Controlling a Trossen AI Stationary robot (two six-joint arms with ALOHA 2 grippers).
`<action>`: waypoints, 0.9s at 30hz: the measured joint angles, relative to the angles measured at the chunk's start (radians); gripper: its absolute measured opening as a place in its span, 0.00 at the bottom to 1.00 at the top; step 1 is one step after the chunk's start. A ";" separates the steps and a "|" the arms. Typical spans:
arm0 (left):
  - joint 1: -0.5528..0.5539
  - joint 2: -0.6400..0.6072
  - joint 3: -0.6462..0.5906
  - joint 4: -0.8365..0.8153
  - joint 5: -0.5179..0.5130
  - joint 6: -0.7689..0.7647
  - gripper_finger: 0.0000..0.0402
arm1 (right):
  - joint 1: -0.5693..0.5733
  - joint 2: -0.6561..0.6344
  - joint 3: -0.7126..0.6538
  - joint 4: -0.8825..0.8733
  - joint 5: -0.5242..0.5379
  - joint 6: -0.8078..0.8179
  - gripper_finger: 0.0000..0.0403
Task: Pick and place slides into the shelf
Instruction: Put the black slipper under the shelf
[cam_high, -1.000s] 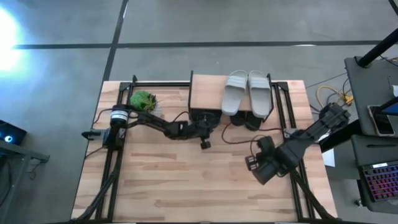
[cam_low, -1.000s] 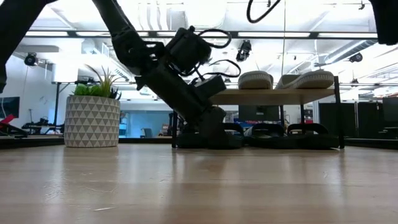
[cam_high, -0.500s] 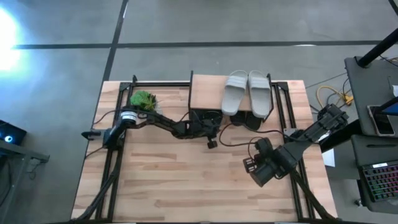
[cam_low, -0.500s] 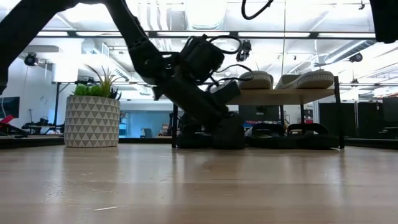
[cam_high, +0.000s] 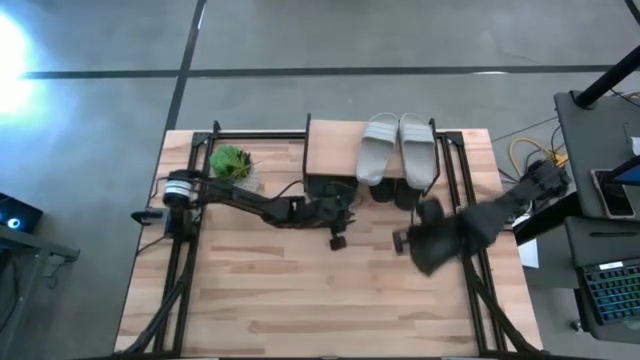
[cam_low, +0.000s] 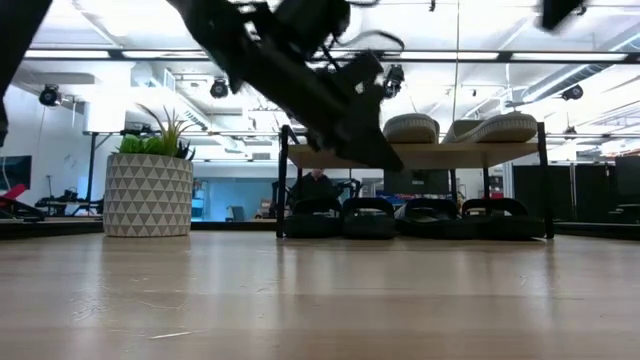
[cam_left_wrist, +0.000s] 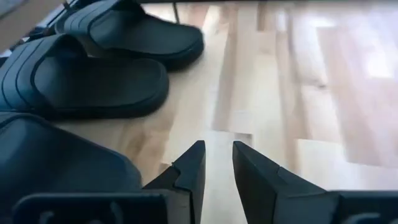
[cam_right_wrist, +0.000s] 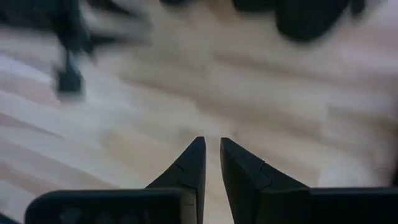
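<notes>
Left tool (cam_left_wrist: 216, 163) empty, fingers nearly together, just clear of 4 black slides (cam_low: 415, 214) under shelf (cam_high: 335, 150); 2 grey slides (cam_high: 400, 145) on top. Right tool (cam_right_wrist: 208, 162) likewise empty. Risk: snagging shelf frame while retreating.

Bright overhead lights; floor glare; right arm (cam_high: 470, 228) motion-blurred.

Right wrist: I see my right gripper (cam_right_wrist: 209, 155), fingers (cam_right_wrist: 191, 163) nearly together with a thin gap, nothing held, above the wood table (cam_right_wrist: 261, 99). Blurred black slides (cam_right_wrist: 311, 15) beyond; dark arm (cam_right_wrist: 68, 43) off to one side.
</notes>
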 joint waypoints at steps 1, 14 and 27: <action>-0.014 -0.018 -0.009 -0.002 -0.005 -0.017 0.17 | -0.041 -0.022 0.020 0.000 0.024 -0.064 0.11; -0.118 0.017 -0.104 0.336 -0.165 -0.357 0.17 | -1.098 -0.035 0.314 0.169 -0.273 -1.047 0.11; -0.090 0.289 0.117 0.445 -0.265 -0.299 0.17 | -1.442 0.616 0.877 0.133 -0.711 -1.423 0.11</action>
